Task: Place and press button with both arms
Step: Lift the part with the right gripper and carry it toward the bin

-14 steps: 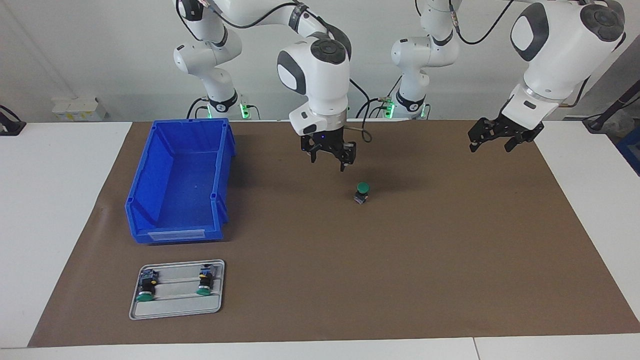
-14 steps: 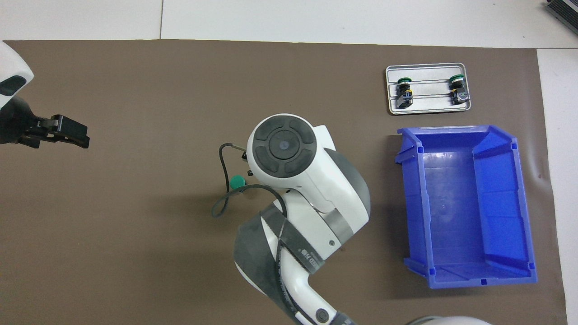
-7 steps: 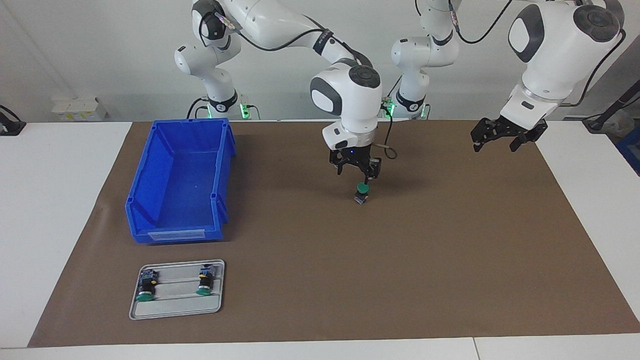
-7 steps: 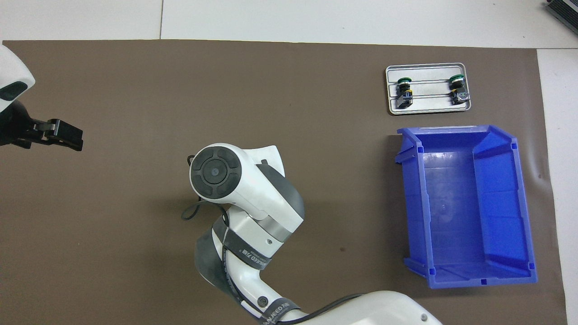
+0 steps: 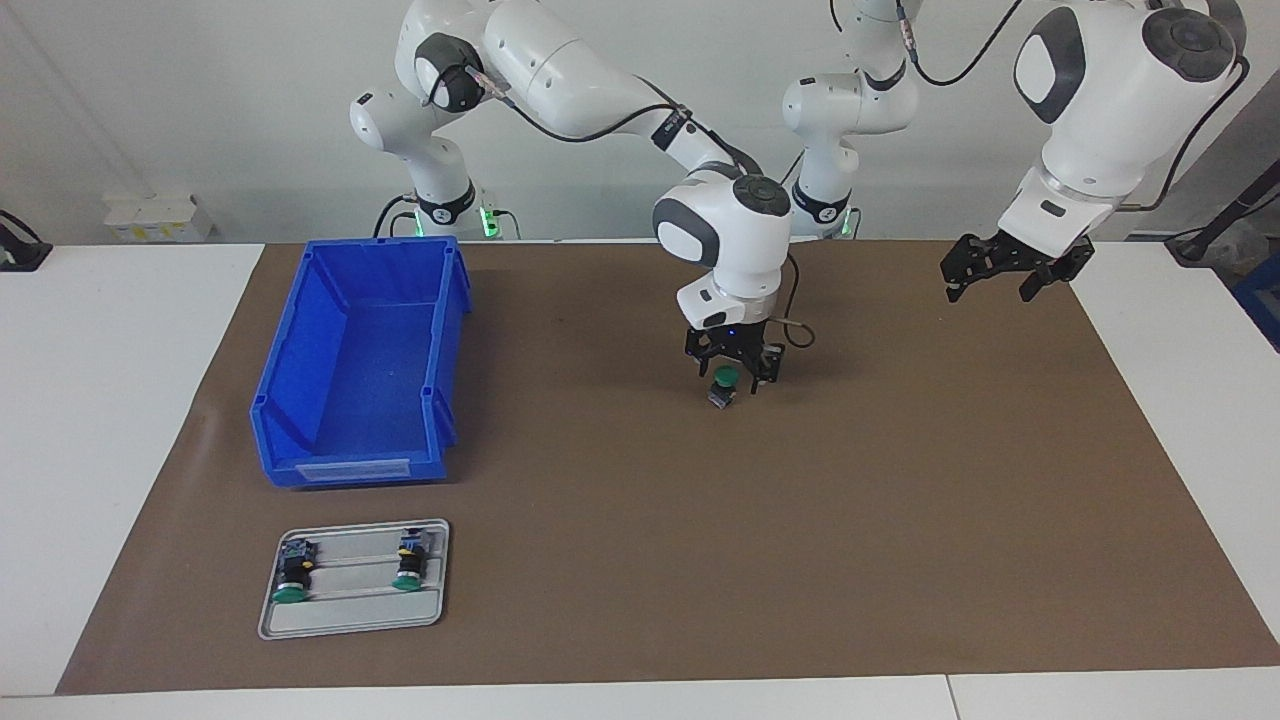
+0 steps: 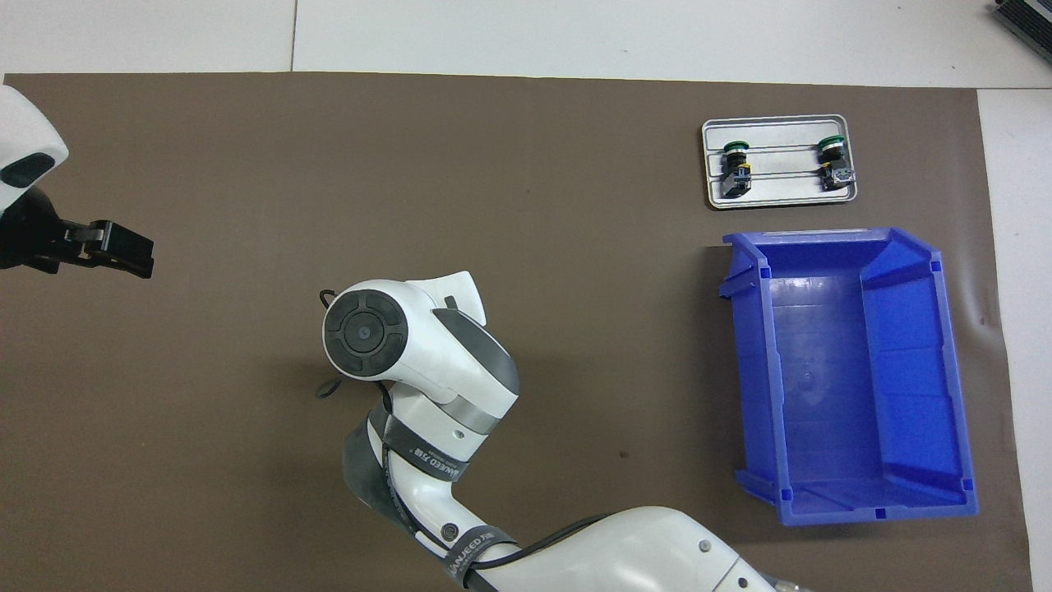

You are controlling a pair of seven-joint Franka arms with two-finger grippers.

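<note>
The right gripper (image 5: pixel 732 374) has been coming down and across over the last second and is now sitting low around the button (image 5: pixel 724 385), which is standing cap-up on the brown mat (image 5: pixel 900 500) near the middle of the worktop (image 5: pixel 120 400). Its fingers are spread, one on each side of the green cap, and are not yet closed on it. A second ago this gripper was hanging higher, toward the bin. This suggests the button is already placed and the arm is now either lining up to press or about to regrip it; which one is not clear. In the overhead view the right arm's wrist is hiding the button.

The left gripper (image 5: pixel 1005 270) is waiting in the air over the mat's edge at the left arm's end, fingers open and holding nothing.

A blue bin (image 5: pixel 360 360) is sitting toward the right arm's end, empty. Farther from the robots than the bin, a grey tray (image 5: pixel 350 615) is holding two spare buttons (image 5: pixel 292 578) lying on their sides. A pale wall is running along the robots' end of the room.
</note>
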